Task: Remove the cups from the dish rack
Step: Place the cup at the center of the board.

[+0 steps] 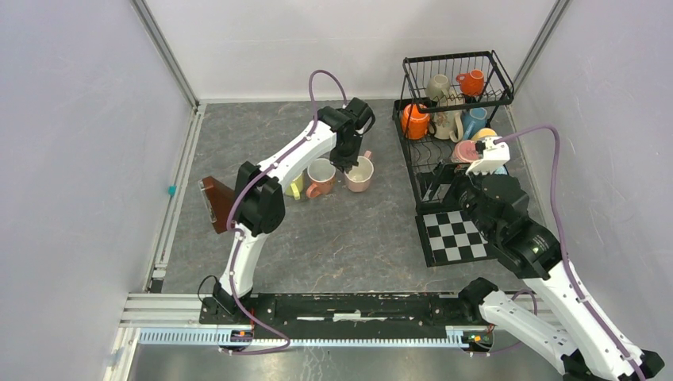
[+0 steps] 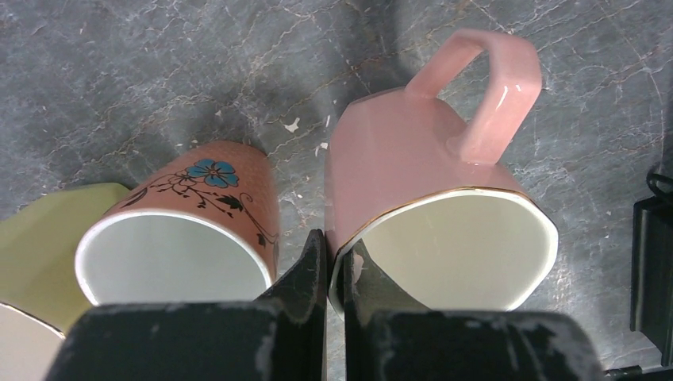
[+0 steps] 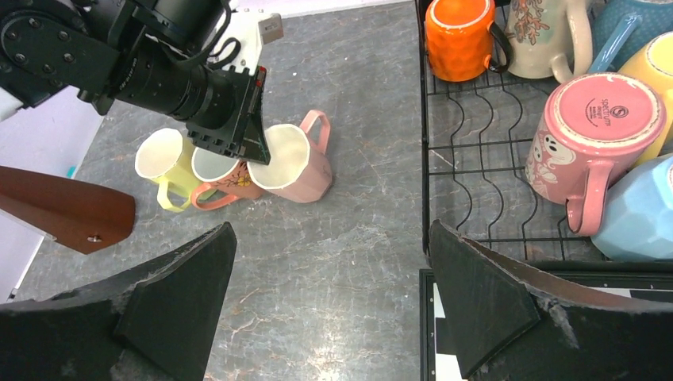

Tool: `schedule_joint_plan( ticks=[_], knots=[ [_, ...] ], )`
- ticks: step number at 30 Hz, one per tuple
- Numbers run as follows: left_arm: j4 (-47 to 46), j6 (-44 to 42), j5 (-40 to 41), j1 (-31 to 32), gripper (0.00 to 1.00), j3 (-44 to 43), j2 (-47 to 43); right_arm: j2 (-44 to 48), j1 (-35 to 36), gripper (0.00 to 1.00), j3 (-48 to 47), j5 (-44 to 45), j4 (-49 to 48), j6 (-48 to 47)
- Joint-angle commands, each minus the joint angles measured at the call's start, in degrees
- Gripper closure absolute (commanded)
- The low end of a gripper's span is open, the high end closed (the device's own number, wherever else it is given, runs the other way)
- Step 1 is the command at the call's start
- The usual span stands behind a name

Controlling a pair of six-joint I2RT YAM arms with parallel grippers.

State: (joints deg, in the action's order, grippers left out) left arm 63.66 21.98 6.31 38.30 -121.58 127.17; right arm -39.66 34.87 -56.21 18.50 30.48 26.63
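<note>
My left gripper (image 2: 337, 262) is shut on the rim of a pink cup (image 2: 413, 159), one finger inside and one outside. That pink cup (image 1: 359, 175) stands on the grey table next to a salmon floral cup (image 2: 214, 190) and a yellow cup (image 2: 40, 238). The black wire dish rack (image 1: 456, 103) at the far right holds several cups, among them an orange cup (image 3: 459, 40), a pink cup (image 3: 595, 127) standing upside down and a light blue cup (image 3: 643, 214). My right gripper (image 3: 329, 270) hangs open and empty above the table by the rack's left edge (image 3: 424, 159).
A brown wedge (image 1: 214, 202) lies left of the three cups on the table. A black-and-white checkered mat (image 1: 454, 234) sits in front of the rack, under my right arm. White walls close in the left, back and right sides.
</note>
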Motion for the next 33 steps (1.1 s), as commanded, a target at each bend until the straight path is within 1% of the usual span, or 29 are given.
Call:
schedule_joint_plan(
  ticks=[1,19,29,33],
  knots=[
    [-0.99,-2.97,-1.22,-0.78,0.98,-3.42,-1.41,-0.29,0.29,0.02,0.88,-0.94,-2.11,-0.61],
    [0.33,-4.22,-1.51,-1.91,0.98,-3.57,-0.09,-1.03,0.35,0.02,1.80,-1.57,-2.88,-0.25],
    [0.33,-4.84,-0.92,-2.09,0.86,-3.66,0.63,-1.42,0.29,0.02,2.41,-1.67,-2.98,-0.11],
    [0.33,-5.00,-0.94,-2.12,0.78,-4.06,1.16,-1.90,0.37,0.02,2.59,-1.87,-3.06,-0.17]
  ],
)
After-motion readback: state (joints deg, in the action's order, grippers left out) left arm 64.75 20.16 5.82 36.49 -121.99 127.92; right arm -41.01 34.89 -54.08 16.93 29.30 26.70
